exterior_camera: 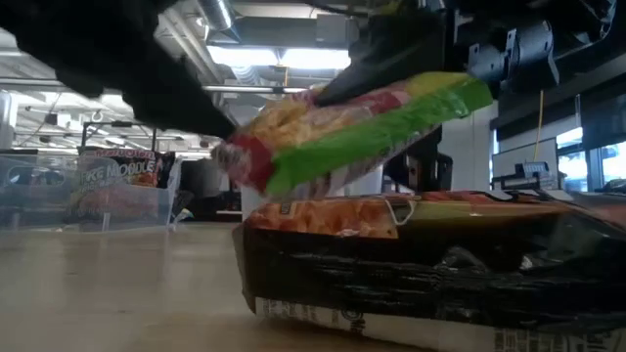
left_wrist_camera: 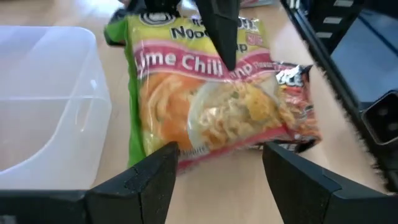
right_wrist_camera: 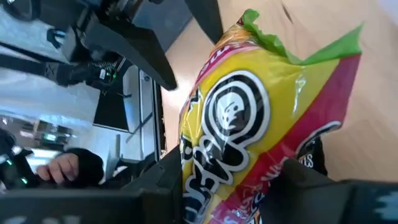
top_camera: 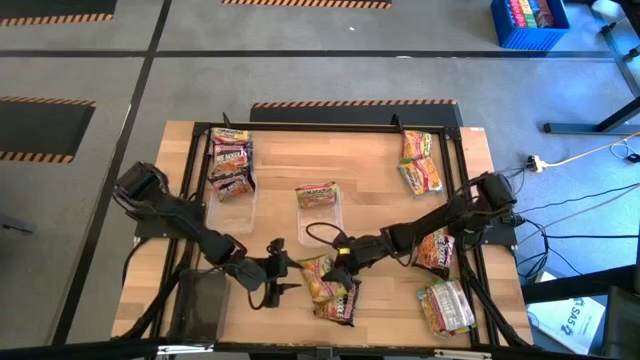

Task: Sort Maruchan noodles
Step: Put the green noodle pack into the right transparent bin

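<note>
A yellow, pink and green Lime Chili noodle packet point(left_wrist_camera: 205, 106) is in my right gripper point(top_camera: 338, 268), near the table's near edge at its middle. It hangs tilted point(exterior_camera: 362, 127) above a dark and orange packet point(top_camera: 338, 298). My left gripper point(left_wrist_camera: 221, 165) is open and faces the held packet from the table's left, a short way off, touching nothing. One packet point(top_camera: 317, 194) lies in the middle clear tray point(top_camera: 322, 225). Several packets point(top_camera: 231, 165) are stacked in the left clear tray point(top_camera: 232, 208). My right gripper point(right_wrist_camera: 239, 186) pinches the Lime Chili packet between its two fingers at the logo end point(right_wrist_camera: 211, 174). One dark finger point(left_wrist_camera: 217, 31) lies on the printed face. The packet is lifted clear of the table and tilted, its free end lower, over the dark packet point(exterior_camera: 411, 274) beneath.
More packets lie on the table's right side: two near the far right corner point(top_camera: 420, 162), one under the right arm point(top_camera: 437, 250) and a pale bundle near the near right corner point(top_camera: 446, 305). A black frame point(top_camera: 330, 128) borders the table. Bare wood shows in the middle.
</note>
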You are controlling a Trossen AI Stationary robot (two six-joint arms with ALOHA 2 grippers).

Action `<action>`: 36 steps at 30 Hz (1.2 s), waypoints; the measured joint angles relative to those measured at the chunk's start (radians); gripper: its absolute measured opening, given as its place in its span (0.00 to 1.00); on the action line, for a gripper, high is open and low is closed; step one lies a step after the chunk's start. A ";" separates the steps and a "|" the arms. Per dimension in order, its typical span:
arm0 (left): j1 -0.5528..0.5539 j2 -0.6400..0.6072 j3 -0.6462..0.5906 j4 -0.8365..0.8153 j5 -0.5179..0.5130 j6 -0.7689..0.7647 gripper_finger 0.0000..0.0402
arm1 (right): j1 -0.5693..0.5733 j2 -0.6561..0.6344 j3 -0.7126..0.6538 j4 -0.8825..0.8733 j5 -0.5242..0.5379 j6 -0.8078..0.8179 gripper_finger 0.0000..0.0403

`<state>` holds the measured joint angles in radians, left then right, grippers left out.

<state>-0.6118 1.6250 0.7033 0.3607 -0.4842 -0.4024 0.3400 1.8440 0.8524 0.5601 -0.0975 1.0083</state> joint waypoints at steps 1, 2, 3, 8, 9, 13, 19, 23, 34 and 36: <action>-0.006 -0.019 0.000 -0.028 0.000 -0.007 0.57 | 0.000 -0.011 0.000 -0.007 0.001 -0.024 0.31; -0.013 -0.034 0.000 -0.047 -0.001 -0.010 0.57 | 0.001 -0.019 0.000 -0.011 0.001 -0.050 0.31; -0.019 -0.045 0.000 -0.054 0.000 -0.010 0.57 | 0.001 -0.028 0.000 -0.022 0.000 -0.073 0.31; -0.043 -0.109 0.000 -0.113 0.004 -0.032 0.57 | 0.001 -0.094 0.000 -0.068 -0.003 -0.162 0.31; -0.048 -0.117 0.000 -0.128 0.005 -0.033 0.57 | 0.001 -0.110 0.000 -0.072 0.002 -0.184 0.31; -0.071 -0.143 0.000 -0.165 0.005 -0.046 0.57 | 0.000 -0.189 0.000 -0.136 0.039 -0.265 0.31; -0.079 -0.125 -0.001 -0.199 -0.006 -0.065 0.57 | 0.000 -0.329 0.000 -0.240 0.189 -0.517 0.31; -0.074 -0.111 -0.008 -0.195 -0.011 -0.076 0.57 | -0.029 -0.401 0.059 -0.421 0.275 -0.692 0.31; -0.060 -0.107 -0.009 -0.198 -0.014 -0.078 0.57 | -0.215 -0.234 0.526 -1.154 0.367 -1.051 0.31; -0.060 -0.107 -0.009 -0.202 -0.014 -0.078 0.57 | -0.243 -0.194 0.562 -1.203 0.355 -1.100 0.31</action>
<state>-0.6716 1.5185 0.6945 0.1585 -0.4980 -0.4801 0.0972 1.6502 1.4141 -0.6432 0.2571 -0.0921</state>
